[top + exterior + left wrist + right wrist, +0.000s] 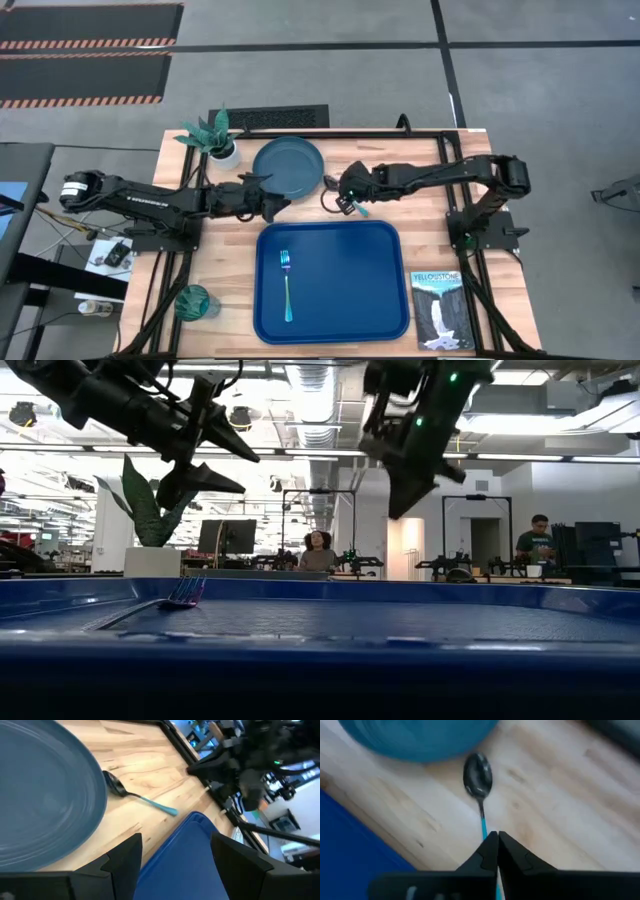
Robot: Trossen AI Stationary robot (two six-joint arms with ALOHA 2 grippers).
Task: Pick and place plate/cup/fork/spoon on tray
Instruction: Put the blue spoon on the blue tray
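The spoon [480, 785] lies flat on the wood between the teal plate [288, 167] and the blue tray [380, 300], its dark bowl next to the plate's rim. My right gripper [496, 840] is shut and hangs above the spoon's light blue handle [159, 806]; in the high view it [350, 203] is just past the tray's far edge. My left gripper [175, 865] is open and empty over the tray's far left corner, beside the plate. The fork [286, 285] lies on the tray. The cup [196, 301] stands on the table left of the tray.
A white pot with a teal plant [215, 140] stands at the far left, beside the plate. A waterfall-cover book [440, 308] lies right of the tray. People sit in the room beyond the table [318, 552].
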